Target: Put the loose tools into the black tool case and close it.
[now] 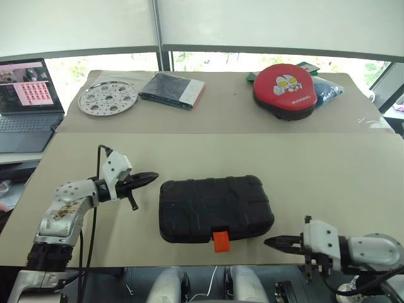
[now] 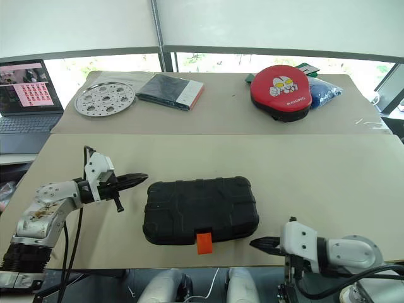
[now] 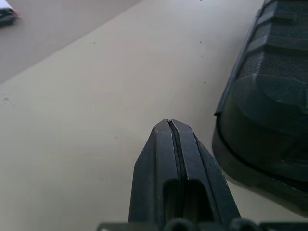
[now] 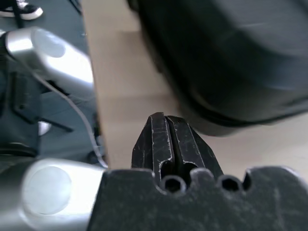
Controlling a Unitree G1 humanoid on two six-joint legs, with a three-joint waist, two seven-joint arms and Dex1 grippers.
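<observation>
The black tool case (image 1: 214, 208) lies shut on the near beige table, its small orange latch (image 1: 220, 241) facing me at the front edge. My left gripper (image 1: 150, 178) hovers just left of the case, pointing at its left end, fingers (image 3: 168, 144) pressed together and empty. At the table's front edge, right of the latch, my right gripper (image 1: 270, 242) points left toward the case's front right corner, fingers (image 4: 166, 137) shut with nothing between them. The loose tools are out of view.
On the far table lie a perforated metal disc (image 1: 107, 98), a dark flat book (image 1: 172, 89), a red round pad (image 1: 285, 89) and a blue bag (image 1: 328, 88). A laptop (image 1: 25, 104) stands at the far left. Bare beige tabletop (image 1: 328, 177) spreads right of the case.
</observation>
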